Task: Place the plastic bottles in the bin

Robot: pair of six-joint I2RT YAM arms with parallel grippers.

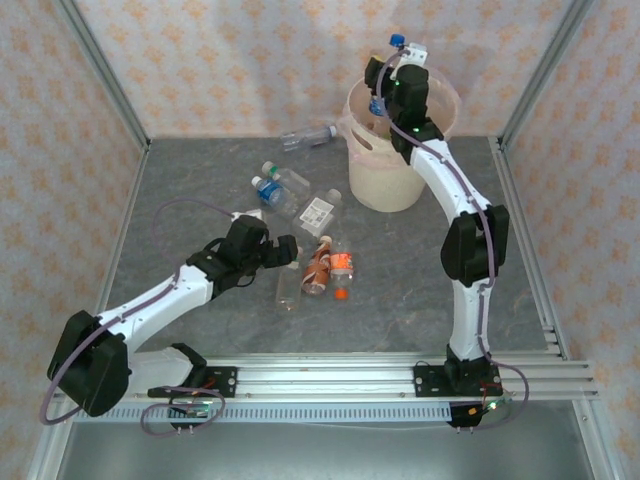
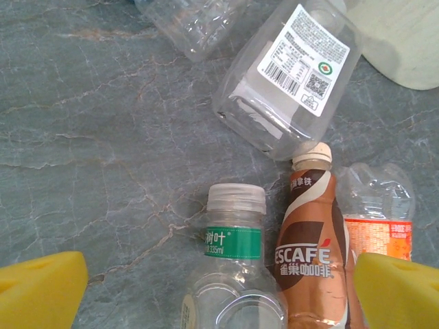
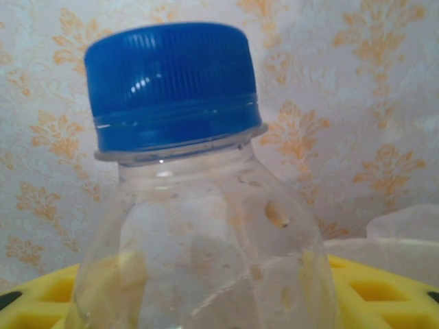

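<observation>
My right gripper [image 1: 405,55] is up over the beige bin [image 1: 400,190], shut on a clear plastic bottle with a blue cap [image 3: 171,89]; its yellow fingers [image 3: 384,288] flank the bottle's body. My left gripper [image 1: 290,250] stands open low over the table. Between its yellow fingers [image 2: 41,291] lies a clear bottle with a green label [image 2: 233,243], untouched. Beside it lie a brown Nescafé bottle [image 2: 309,253] and an orange-labelled bottle [image 2: 381,219]. A square bottle with a white label [image 2: 288,75] lies further on.
More bottles lie on the grey table: a clear one near the back wall [image 1: 308,137], and a blue-labelled one [image 1: 268,188] next to another clear one [image 1: 287,177]. The bin's wall [image 2: 405,41] stands just right of the square bottle. Metal frame posts border the table.
</observation>
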